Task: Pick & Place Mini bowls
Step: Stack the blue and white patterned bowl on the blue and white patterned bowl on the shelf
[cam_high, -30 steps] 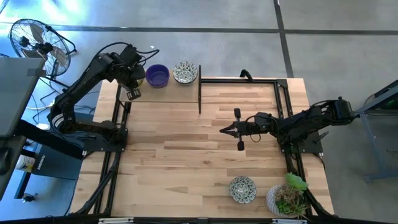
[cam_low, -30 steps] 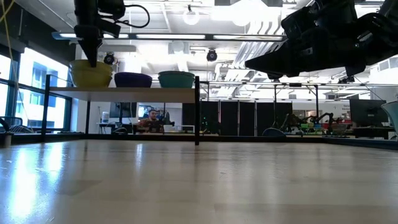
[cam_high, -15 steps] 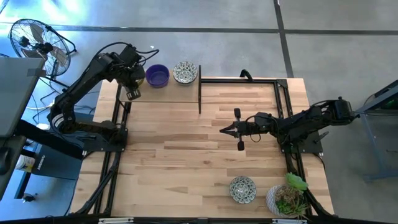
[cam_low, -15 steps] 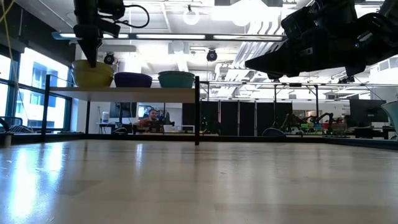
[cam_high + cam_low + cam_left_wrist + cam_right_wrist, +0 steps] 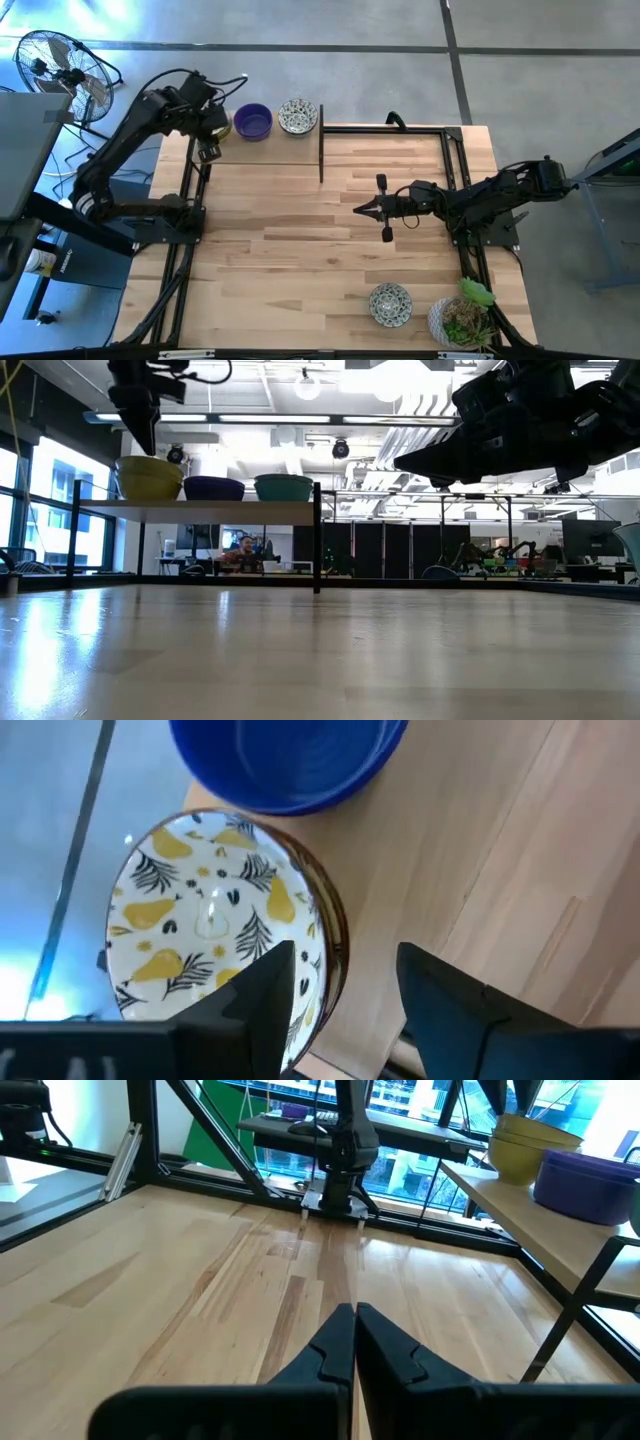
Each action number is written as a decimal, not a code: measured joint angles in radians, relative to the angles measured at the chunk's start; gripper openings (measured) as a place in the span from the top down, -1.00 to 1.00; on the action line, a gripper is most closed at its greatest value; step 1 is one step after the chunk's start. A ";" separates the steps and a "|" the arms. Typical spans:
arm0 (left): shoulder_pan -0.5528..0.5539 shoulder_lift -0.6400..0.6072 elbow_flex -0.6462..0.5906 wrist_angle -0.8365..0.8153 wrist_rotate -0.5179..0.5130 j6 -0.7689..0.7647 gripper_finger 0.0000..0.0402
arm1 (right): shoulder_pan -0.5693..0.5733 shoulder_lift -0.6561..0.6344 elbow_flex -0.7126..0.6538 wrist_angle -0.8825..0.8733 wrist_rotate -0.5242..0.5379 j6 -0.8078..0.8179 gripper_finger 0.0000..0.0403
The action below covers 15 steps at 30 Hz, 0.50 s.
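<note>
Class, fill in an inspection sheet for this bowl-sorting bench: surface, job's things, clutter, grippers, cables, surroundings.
Surface: wooden table with a raised shelf at its far left.
Job's things: yellow-patterned bowl, purple bowl and floral bowl on the shelf; another floral bowl near the front edge.
Clutter: potted plant.
Grippers: left gripper open over the yellow-patterned bowl; right gripper shut, mid-table.
Cables: a cable loops off the left arm.
Surroundings: fan; a person behind.

Bright overhead light; glare on the table (image 5: 60, 650).
</note>
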 joint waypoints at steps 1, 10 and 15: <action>0.000 -0.006 0.000 0.002 0.009 0.001 0.15 | 0.000 0.000 0.000 0.000 0.000 0.000 0.99; 0.000 -0.079 0.000 0.087 0.056 0.038 0.20 | 0.000 0.000 0.000 0.000 0.000 0.000 0.99; 0.000 -0.118 0.000 0.179 0.082 0.057 0.43 | 0.000 0.000 0.000 0.000 0.000 0.000 1.00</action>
